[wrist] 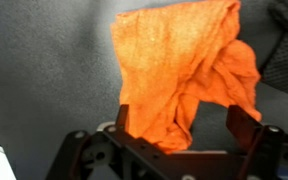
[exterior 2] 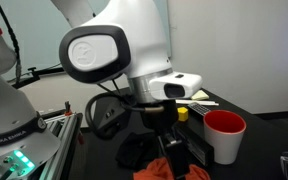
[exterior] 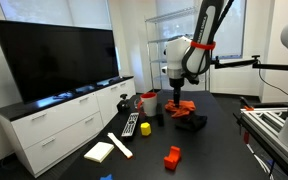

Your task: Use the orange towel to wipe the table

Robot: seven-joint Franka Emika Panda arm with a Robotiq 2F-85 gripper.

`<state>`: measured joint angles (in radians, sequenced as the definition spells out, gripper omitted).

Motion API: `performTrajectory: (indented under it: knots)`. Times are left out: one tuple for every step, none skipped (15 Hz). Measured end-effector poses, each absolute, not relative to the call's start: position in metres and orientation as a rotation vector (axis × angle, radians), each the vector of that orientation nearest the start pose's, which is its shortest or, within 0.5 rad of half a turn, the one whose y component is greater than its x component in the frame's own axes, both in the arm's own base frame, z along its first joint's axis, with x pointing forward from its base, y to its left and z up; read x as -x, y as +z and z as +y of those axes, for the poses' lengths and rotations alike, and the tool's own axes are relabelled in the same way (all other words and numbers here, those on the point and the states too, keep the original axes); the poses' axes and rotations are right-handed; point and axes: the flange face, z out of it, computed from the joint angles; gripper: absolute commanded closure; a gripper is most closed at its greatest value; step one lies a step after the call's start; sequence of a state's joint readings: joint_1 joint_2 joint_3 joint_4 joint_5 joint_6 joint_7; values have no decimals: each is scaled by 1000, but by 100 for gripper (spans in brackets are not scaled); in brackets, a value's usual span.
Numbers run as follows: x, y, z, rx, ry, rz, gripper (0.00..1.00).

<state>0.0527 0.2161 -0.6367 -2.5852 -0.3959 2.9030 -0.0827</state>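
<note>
The orange towel (wrist: 179, 70) lies rumpled on the black table (wrist: 44, 80) and fills the middle of the wrist view. My gripper (wrist: 182, 112) is low over its near end. The jaws stand wide open, with one fold of cloth between the fingers (wrist: 242, 125) and nothing clamped. In both exterior views the gripper (exterior: 177, 98) (exterior 2: 165, 138) hangs straight down over the towel (exterior: 187, 104) (exterior 2: 160, 169), near the middle of the table (exterior: 219, 140).
A black cloth (exterior: 193, 121) lies just beside the towel. A white cup with a red inside (exterior: 149, 101) (exterior 2: 224, 135), a yellow item (exterior: 145, 127), a remote (exterior: 131, 124), a white pad (exterior: 100, 151) and a red-orange block (exterior: 172, 157) are nearby. The white cabinet (exterior: 64, 125) carries a TV (exterior: 54, 55).
</note>
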Motion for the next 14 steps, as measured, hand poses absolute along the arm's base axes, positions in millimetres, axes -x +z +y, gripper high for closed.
performTrajectory:
  knots:
    - [-386,221,-231,3388,-65,168,0]
    - [-387,235,-224,3369,-76,166,0]
    - [-386,249,-218,3353,-85,157,0]
    - [-386,264,-214,3338,-98,159,0]
    - [-384,277,-211,3327,-107,161,0]
    - [-381,289,-209,3319,-112,161,0]
    - [-378,299,-207,3314,-113,156,0]
    - [-375,306,-206,3308,-113,152,0]
    - [-373,312,-204,3303,-110,149,0]
    - [-370,315,-203,3298,-109,147,0]
    - [-369,317,-201,3295,-103,144,0]
    - [-368,319,-199,3292,-98,141,0]
    - [-368,320,-197,3288,-92,141,0]
    - [-368,321,-196,3287,-91,140,0]
